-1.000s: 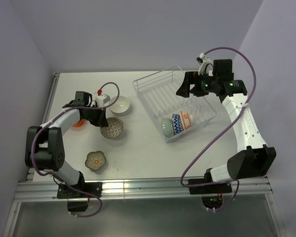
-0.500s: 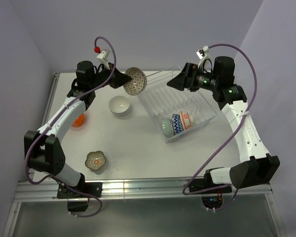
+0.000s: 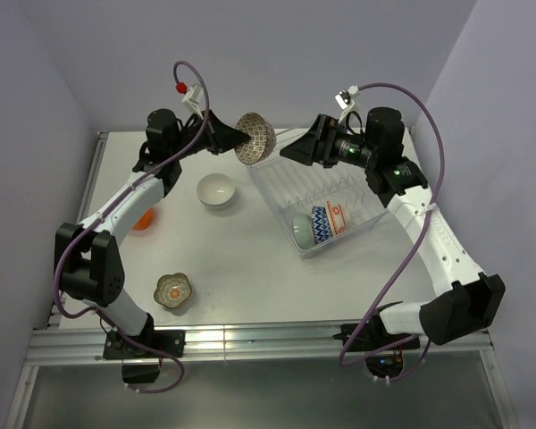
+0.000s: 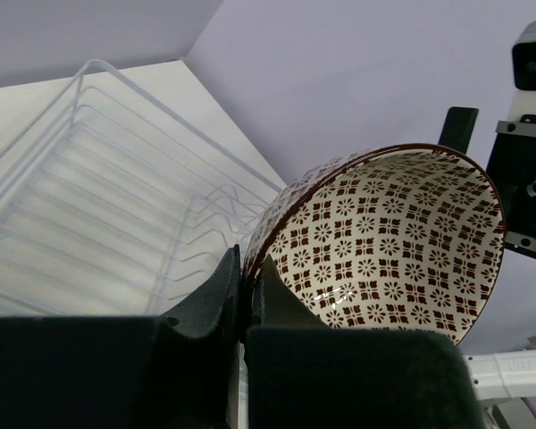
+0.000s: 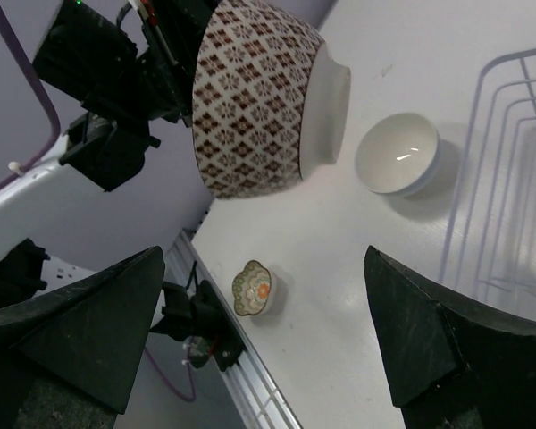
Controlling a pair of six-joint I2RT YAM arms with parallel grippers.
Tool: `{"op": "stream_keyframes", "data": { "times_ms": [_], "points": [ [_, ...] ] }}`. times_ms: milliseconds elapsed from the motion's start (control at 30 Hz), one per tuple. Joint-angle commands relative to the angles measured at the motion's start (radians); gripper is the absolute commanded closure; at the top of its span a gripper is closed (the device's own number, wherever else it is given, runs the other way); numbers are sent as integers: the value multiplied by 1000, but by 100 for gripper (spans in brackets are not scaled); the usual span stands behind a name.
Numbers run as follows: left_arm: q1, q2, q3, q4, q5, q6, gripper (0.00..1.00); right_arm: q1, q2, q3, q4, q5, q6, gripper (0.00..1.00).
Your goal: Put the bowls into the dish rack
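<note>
Left end effector [image 3: 239,139]: clamped on patterned bowl [image 3: 255,138] rim, bowl held aloft, upper centre of frame.
Right end effector [image 3: 288,153]: fingers spread, empty, facing the bowl.
Dish rack [image 3: 286,188]: on bench [image 3: 250,268], right of centre.

3 cameras, 1 patterned bowl [image 3: 255,138] in every view.
The top external camera looked down from above and behind the arm bases, taking in the whole table [image 3: 250,259]. The left wrist camera sat close at that bowl's rim, facing into it, the dish rack [image 4: 98,206] beyond. The right wrist camera faced back across the table, catching the bowl's outside, a white bowl [image 5: 396,154] and a flower-shaped bowl [image 5: 252,288].
</note>
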State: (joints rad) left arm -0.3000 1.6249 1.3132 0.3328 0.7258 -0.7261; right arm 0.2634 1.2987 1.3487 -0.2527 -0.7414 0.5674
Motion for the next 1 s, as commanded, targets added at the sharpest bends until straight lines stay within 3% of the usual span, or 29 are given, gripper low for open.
{"op": "stream_keyframes", "data": {
  "times_ms": [0,367,967],
  "points": [
    [-17,-7,43,121,41,-64,100,33,22,10,119,40,87,0],
    [-48,-19,41,115,66,-39,100,65,123,84,119,54,89,0],
    [-60,0,54,109,106,-21,100,94,146,119,135,27,58,0]
  ]
}}
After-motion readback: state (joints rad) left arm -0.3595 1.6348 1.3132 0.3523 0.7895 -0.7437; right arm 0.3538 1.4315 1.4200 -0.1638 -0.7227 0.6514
